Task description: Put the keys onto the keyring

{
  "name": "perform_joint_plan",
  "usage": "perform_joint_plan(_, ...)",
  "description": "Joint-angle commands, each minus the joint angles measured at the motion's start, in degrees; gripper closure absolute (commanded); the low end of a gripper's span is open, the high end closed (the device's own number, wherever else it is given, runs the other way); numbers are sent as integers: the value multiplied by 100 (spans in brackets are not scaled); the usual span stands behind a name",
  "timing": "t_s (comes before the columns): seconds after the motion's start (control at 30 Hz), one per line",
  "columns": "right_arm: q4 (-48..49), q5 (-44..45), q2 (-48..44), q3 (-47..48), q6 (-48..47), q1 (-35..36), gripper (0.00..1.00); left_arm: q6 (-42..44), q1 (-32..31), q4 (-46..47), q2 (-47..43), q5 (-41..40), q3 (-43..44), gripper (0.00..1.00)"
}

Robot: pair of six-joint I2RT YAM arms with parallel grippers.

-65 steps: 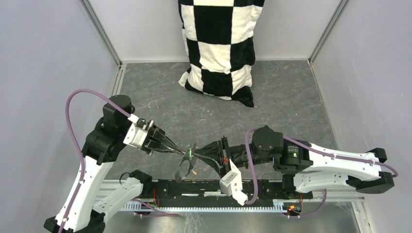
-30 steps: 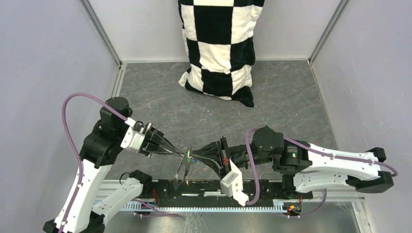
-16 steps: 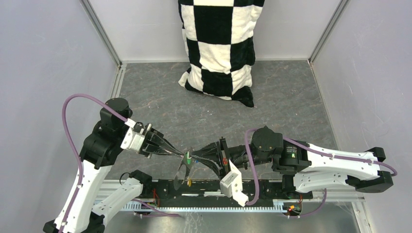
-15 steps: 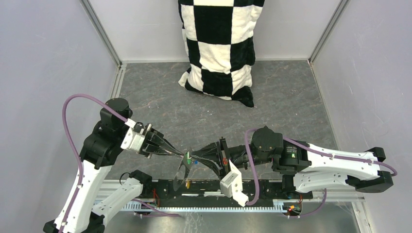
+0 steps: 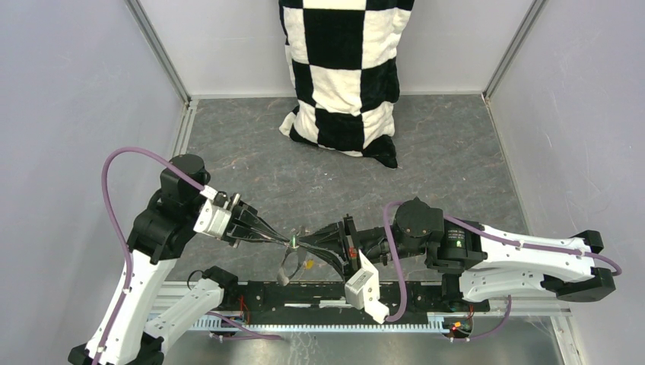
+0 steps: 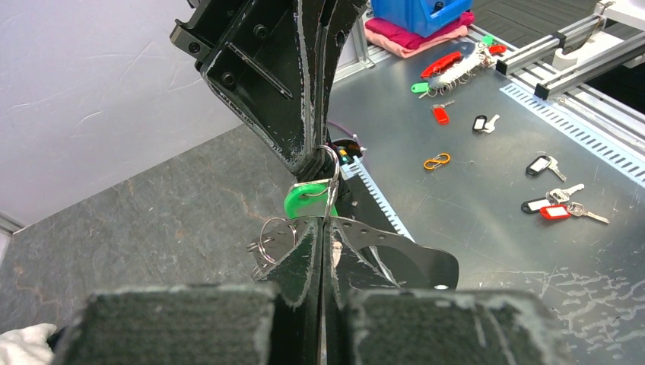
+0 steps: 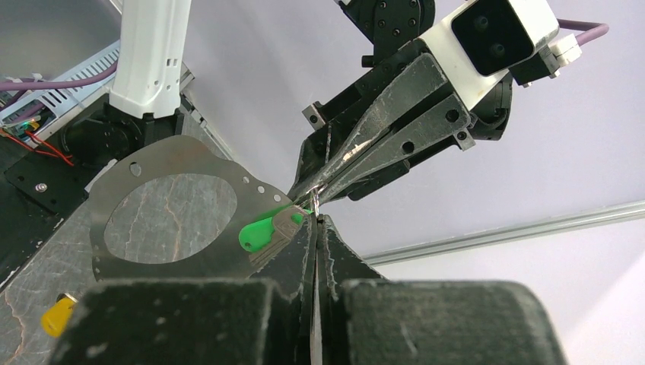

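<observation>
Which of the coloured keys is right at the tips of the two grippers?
The green key: it sits where the shut left gripper and right gripper meet tip to tip. The yellow key is well apart from the tips.

The left end effector (image 6: 323, 228) has its black fingers pressed together on the grey keyring strap (image 6: 395, 255), which curves off to the right. From above, the right end effector (image 6: 319, 158) pinches a thin silver ring (image 6: 332, 186), with the green key head (image 6: 306, 201) right against it. Small rings (image 6: 270, 232) hang left of the strap. Past the slate worktop (image 6: 152, 220), tagged keys (image 6: 551, 205) and an orange carabiner (image 6: 436, 161) lie on a metal surface (image 6: 471, 190).
</observation>
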Motion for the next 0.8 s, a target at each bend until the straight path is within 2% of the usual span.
perform_joint_plan(0.0, 289, -131, 52, 209, 55, 58, 100, 212, -20, 54, -31, -67, -33, 98)
perform_joint_plan(0.77, 62, 51, 461, 630, 179, 60, 100, 329, -19, 87, -153, 25, -260, 98)
